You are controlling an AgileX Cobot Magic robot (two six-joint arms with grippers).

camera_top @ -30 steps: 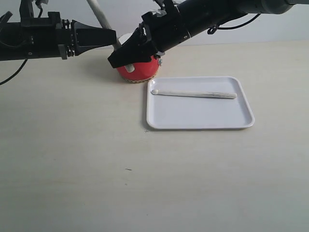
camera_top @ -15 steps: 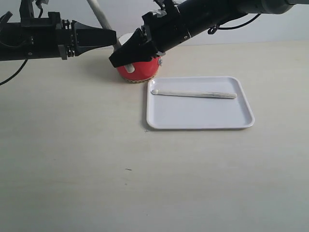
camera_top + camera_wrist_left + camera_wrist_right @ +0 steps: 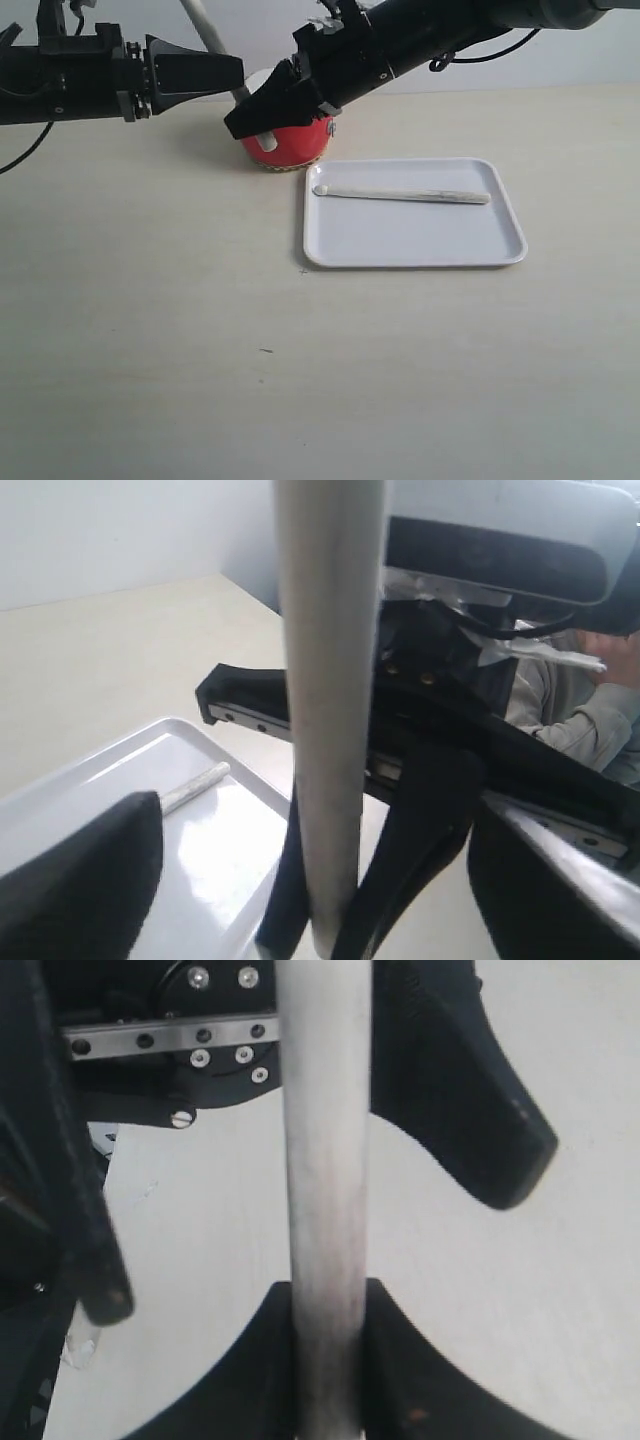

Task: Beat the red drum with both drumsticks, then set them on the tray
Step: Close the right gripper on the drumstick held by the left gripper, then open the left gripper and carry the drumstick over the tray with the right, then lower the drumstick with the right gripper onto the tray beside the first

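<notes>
Currently: one drumstick (image 3: 402, 195) on the tray (image 3: 415, 245), one raised above the red drum (image 3: 295, 148).
Jaws of the left gripper (image 3: 238, 75) stand spread wide, clear of the raised drumstick (image 3: 330, 680) on both sides. The right gripper (image 3: 238, 124) pinches that stick lower down, over the drum. The other drumstick lies flat along the tray's drum-side half, rounded tip toward the drum. The tray sits just beside the drum on the table (image 3: 300, 380).

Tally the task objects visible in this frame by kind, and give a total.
red drum: 1
tray: 1
drumsticks: 2
Total: 4
</notes>
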